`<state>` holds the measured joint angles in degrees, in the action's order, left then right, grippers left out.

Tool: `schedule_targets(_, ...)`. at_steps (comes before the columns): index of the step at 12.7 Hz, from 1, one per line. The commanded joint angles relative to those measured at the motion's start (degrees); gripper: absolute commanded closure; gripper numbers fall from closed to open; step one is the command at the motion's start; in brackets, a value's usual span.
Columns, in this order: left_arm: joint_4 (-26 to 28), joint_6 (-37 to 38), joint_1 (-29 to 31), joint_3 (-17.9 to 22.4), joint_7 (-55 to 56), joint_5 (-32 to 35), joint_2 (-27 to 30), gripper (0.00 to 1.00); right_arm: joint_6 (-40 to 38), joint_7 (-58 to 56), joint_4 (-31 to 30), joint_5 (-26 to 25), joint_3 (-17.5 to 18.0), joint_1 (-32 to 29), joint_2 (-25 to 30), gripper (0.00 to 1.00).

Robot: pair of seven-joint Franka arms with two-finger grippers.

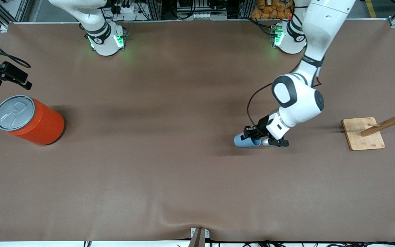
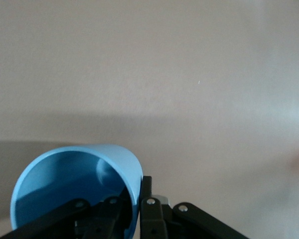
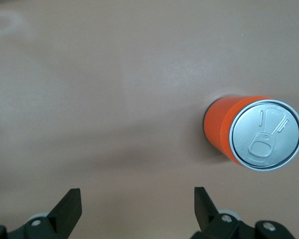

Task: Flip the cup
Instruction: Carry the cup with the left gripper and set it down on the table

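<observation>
The light-blue cup [image 1: 243, 141] is held on its side, low over the table toward the left arm's end. My left gripper [image 1: 256, 137] is shut on the cup's rim wall. In the left wrist view one finger is inside the cup [image 2: 74, 169] and the other finger [image 2: 152, 211] is outside, with the darker blue inside facing the camera; the left gripper [image 2: 139, 201] pinches the wall. My right gripper [image 3: 137, 199] is open and empty, high over the table near the orange can.
The big orange-red can [image 1: 29, 120] with a grey pull-tab lid stands upright toward the right arm's end; it also shows in the right wrist view [image 3: 251, 134]. A wooden peg rack on a square base [image 1: 363, 133] stands at the left arm's end.
</observation>
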<state>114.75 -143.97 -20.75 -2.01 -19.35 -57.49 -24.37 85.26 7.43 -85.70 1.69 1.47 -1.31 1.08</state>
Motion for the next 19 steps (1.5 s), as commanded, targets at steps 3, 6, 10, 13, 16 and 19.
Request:
schedule_targets(3,-2.78,18.79,4.4,4.02,6.16,13.53,5.72,1.0,-0.97,-0.75,1.41,-1.08,-0.59,0.6,-0.47,0.0)
schedule_targets(6,-3.21,27.23,4.67,8.59,11.76,27.64,11.08,1.0,-1.67,-1.18,1.41,-1.17,-0.59,0.6,-0.47,0.0)
schedule_targets(10,-6.64,29.27,5.64,9.22,24.06,45.24,11.89,1.0,-1.76,-1.72,1.41,-1.08,-0.41,0.6,-0.47,0.0)
schedule_targets(13,-7.87,27.35,5.55,9.13,30.14,54.3,10.05,1.0,-1.76,-1.72,1.41,-0.9,-0.41,0.6,-0.47,0.0)
schedule_targets(16,-8.06,18.49,4.76,8.87,36.9,55.64,5.92,1.0,-1.68,-1.8,1.41,-0.73,-0.33,0.69,-0.55,0.0)
schedule_targets(19,-7.79,15.04,3.71,8.6,38.24,55.64,1.79,1.0,-1.76,-1.8,1.41,-0.81,-0.41,1.31,-0.47,0.0)
